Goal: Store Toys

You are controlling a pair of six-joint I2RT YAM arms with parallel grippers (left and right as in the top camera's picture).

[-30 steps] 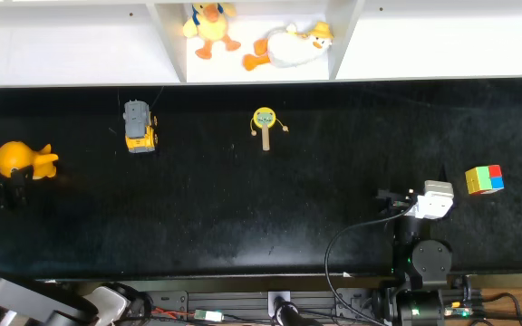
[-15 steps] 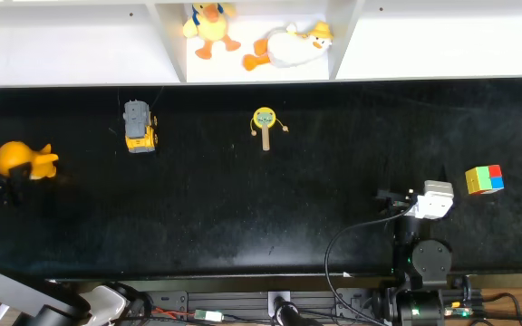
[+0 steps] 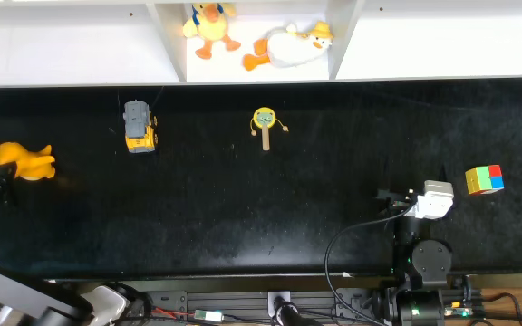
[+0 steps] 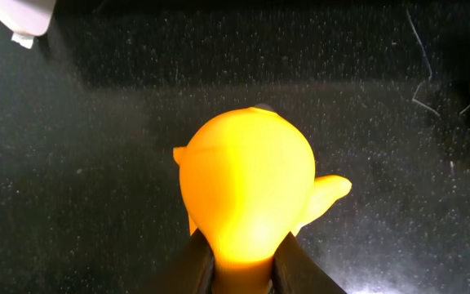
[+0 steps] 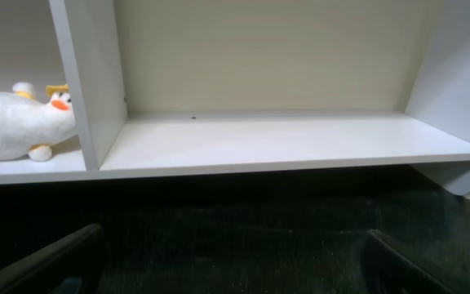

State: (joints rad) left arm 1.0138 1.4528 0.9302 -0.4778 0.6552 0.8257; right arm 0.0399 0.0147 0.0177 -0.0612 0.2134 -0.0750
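Left wrist view: my left pincer (image 4: 243, 265) is pinching the orange duck toy (image 4: 247, 192) low on its body, at the far left end of the black table (image 3: 243, 208); judgement: hold the squeeze steady and lift well clear before carrying toward the white shelf (image 3: 71, 54), since the rounded body could slip. Shelf's middle compartment holds a yellow plush duck (image 3: 209, 25) and a white plush duck (image 3: 288, 45)

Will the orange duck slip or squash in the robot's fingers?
Probably a bit slippery: the duck looks smooth and glossy. It is rounded, so it may twist in the left gripper, which pinches only one end. Squashing: can't tell.
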